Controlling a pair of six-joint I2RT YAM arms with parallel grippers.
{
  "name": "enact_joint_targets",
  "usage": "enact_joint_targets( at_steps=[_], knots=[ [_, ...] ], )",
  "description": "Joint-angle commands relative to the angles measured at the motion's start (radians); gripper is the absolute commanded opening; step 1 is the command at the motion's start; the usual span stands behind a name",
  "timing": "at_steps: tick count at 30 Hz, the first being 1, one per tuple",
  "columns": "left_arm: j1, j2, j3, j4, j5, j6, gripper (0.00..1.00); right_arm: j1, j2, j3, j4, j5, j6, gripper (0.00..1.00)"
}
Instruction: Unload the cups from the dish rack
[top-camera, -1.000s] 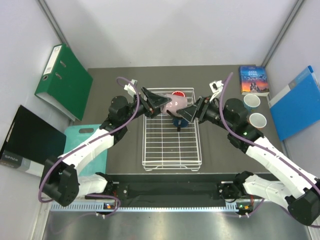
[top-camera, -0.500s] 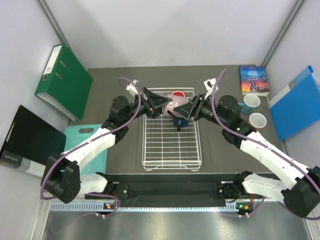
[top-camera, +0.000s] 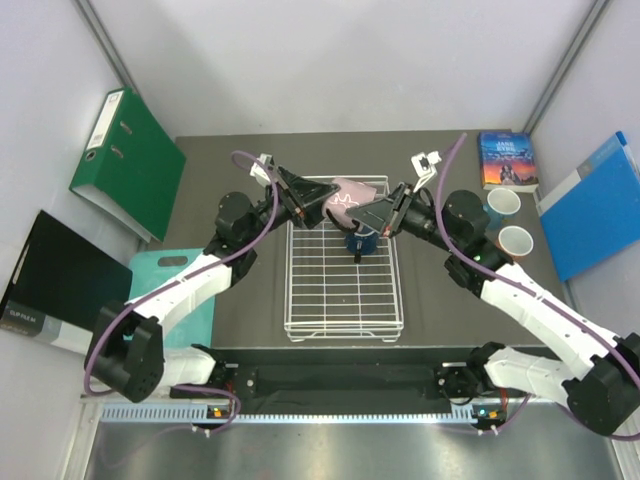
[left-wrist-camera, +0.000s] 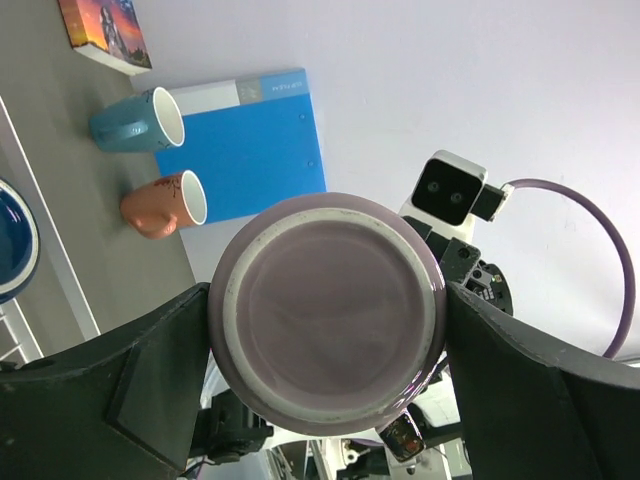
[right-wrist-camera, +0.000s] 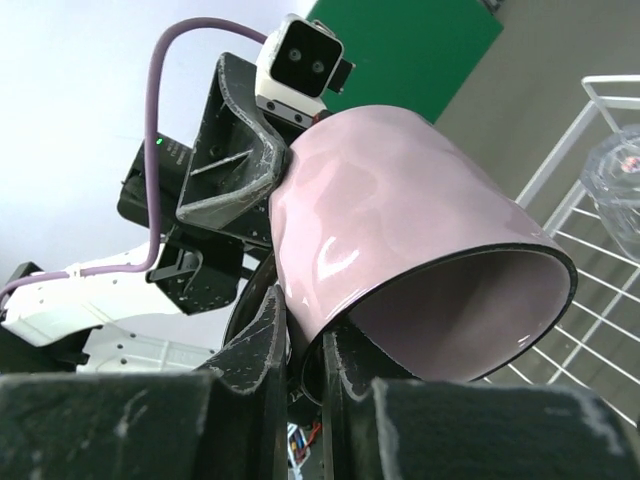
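Note:
The mauve-pink mug (top-camera: 345, 200) hangs on its side above the far end of the white dish rack (top-camera: 343, 290), held from both sides. My left gripper (top-camera: 325, 203) clamps its body near the base (left-wrist-camera: 328, 310), with one finger (left-wrist-camera: 160, 370) on each side. My right gripper (right-wrist-camera: 305, 350) is shut on the wall of the mug (right-wrist-camera: 400, 230) at the rim. A dark blue mug (top-camera: 360, 243) stands in the rack just below. A clear glass tumbler (right-wrist-camera: 620, 175) sits in the rack (right-wrist-camera: 590, 250).
A light blue mug (top-camera: 503, 205) and a salmon-orange mug (top-camera: 515, 240) stand on the table right of the rack. A book (top-camera: 508, 160) and a blue folder (top-camera: 595, 205) lie at the right, a green binder (top-camera: 130, 160) and a teal board (top-camera: 170, 290) at the left.
My right gripper has moved left up to the mug and shut on its rim. The left gripper still holds the mug and has shifted it slightly toward the back.

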Motion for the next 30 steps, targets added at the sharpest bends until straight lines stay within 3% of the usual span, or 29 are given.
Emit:
enact_joint_targets(
  at_steps=[1, 2, 6, 12, 22, 23, 28, 30],
  knots=[
    [-0.019, 0.027, 0.032, -0.007, 0.053, 0.100, 0.16, 0.003, -0.052, 0.039, -0.054, 0.057, -0.099, 0.00],
    [-0.019, 0.028, 0.041, -0.010, 0.053, 0.104, 0.36, 0.005, -0.061, 0.051, -0.074, 0.078, -0.110, 0.00],
    [-0.011, 0.044, 0.051, 0.004, 0.054, 0.097, 0.72, 0.003, -0.110, 0.068, -0.175, 0.134, -0.142, 0.00],
    [-0.007, 0.070, 0.061, -0.023, 0.037, 0.091, 0.99, 0.003, -0.160, 0.091, -0.290, 0.212, -0.187, 0.00],
    [0.062, 0.064, 0.083, -0.318, -0.088, 0.112, 0.99, 0.005, -0.188, 0.191, -0.536, 0.407, -0.280, 0.00],
    [0.069, 0.055, 0.084, -0.382, -0.117, 0.115, 0.99, 0.003, -0.179, 0.234, -0.607, 0.513, -0.288, 0.00],
    [0.085, -0.005, 0.095, -0.563, -0.234, 0.152, 0.99, -0.024, -0.001, 0.480, -0.858, 0.813, -0.288, 0.00],
    [0.085, -0.039, 0.098, -0.643, -0.294, 0.160, 0.99, -0.066, 0.119, 0.565, -0.979, 0.853, -0.247, 0.00]
  ],
)
